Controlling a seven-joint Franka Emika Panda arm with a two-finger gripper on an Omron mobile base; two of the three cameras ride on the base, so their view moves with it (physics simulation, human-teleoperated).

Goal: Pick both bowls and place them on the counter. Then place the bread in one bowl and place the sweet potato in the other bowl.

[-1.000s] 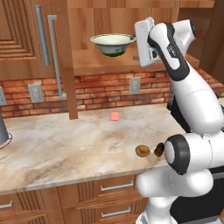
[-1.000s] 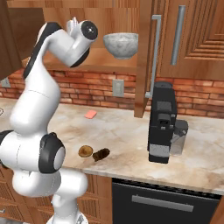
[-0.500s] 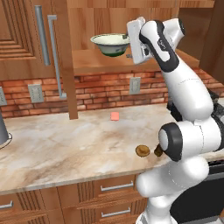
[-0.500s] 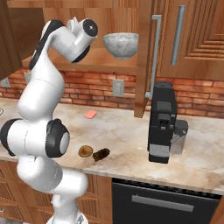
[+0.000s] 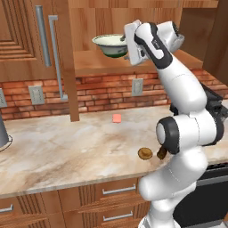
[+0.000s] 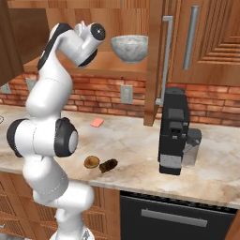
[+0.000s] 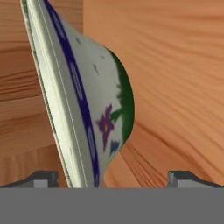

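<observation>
On the wooden shelf (image 5: 102,64) I see the cream-white bowl (image 5: 111,45), my gripper (image 7: 113,177) just beside its rim, fingers spread wide, holding nothing. The grey stone-look bowl (image 6: 129,48) stands further right. Down on the counter (image 5: 67,151), bread (image 5: 145,153) and sweet potato (image 6: 108,165) lie together.

pink square (image 5: 116,118) lying near the brick wall (image 5: 102,91) | black coffee machine (image 6: 173,131) standing upright | wooden shelf (image 5: 102,64) | outlet (image 6: 125,93) on wall
</observation>
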